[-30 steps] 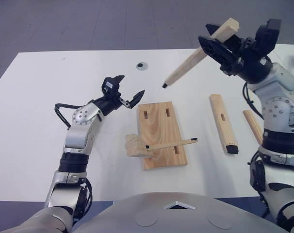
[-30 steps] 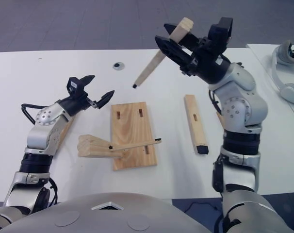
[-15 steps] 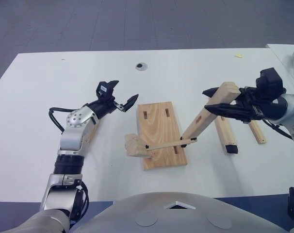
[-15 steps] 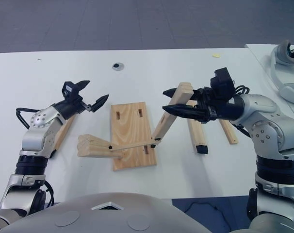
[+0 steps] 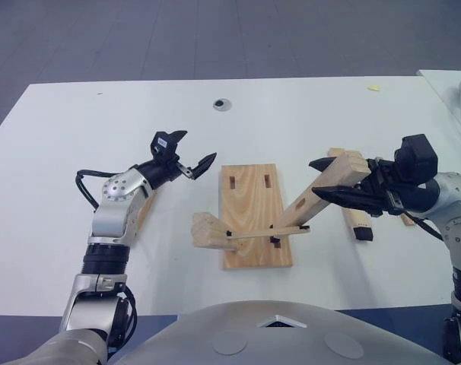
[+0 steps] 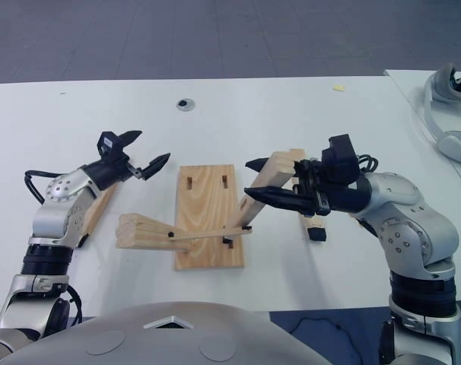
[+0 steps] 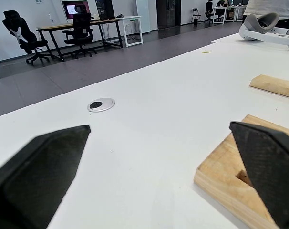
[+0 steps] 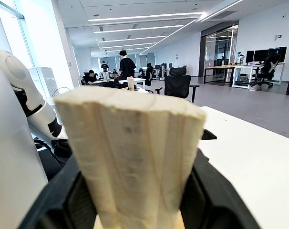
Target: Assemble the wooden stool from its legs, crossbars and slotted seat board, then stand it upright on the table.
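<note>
slotted seat board (image 5: 253,251) — pale pine, flat on the white table (image 5: 78,137), two slots near its far edge. leg (image 5: 303,205) — tilted over the board, clamped in the right gripper (image 5: 319,180) fingers, lower end at a thin crossbar (image 5: 253,233) joined to a second leg (image 5: 205,230). left gripper (image 5: 196,147) spread wide, empty, near the board's far left corner.

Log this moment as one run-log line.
right gripper: shut on leg, tilted, lower end at seat board by crossbar | left gripper: open, above table left of board | spare leg: flat on table
</note>
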Controlling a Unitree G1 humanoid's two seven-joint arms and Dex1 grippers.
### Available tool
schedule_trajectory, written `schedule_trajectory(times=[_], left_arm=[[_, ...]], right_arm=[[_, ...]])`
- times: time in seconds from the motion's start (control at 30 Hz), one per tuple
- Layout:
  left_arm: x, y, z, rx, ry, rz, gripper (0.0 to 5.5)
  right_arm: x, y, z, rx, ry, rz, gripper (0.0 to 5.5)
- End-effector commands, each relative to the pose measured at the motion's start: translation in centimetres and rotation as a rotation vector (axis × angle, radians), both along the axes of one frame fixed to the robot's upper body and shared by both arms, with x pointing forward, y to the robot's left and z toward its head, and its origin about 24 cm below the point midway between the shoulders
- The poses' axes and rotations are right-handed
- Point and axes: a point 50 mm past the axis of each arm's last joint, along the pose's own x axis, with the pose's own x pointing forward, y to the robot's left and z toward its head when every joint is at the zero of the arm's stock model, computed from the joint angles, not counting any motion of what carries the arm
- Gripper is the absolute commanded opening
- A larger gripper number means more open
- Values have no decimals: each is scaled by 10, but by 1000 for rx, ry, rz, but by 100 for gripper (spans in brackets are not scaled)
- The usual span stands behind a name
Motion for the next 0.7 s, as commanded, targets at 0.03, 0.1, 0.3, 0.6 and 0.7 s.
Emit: schedule_trajectory(times=[0.03,0.1,0.3,0.6,0.7], left_arm=[[2,1,4,16,-8,-15,540],[0,2,2,14,-4,-12,540],[-5,4,-1,14,-4,4,540],[-10,10,-6,27,10,9,540],[-12,12,-7,26,12,14,540]], right_arm=[[0,-3,0,-17,-35,-13,207],[0,-12,-3,-45,-41,-36,207],[2,-23,-4,-98,-85,-10,207],[-25,1,-11,-65,-215,66,207],[-31,-6,-20,-87,-234,23,207]])
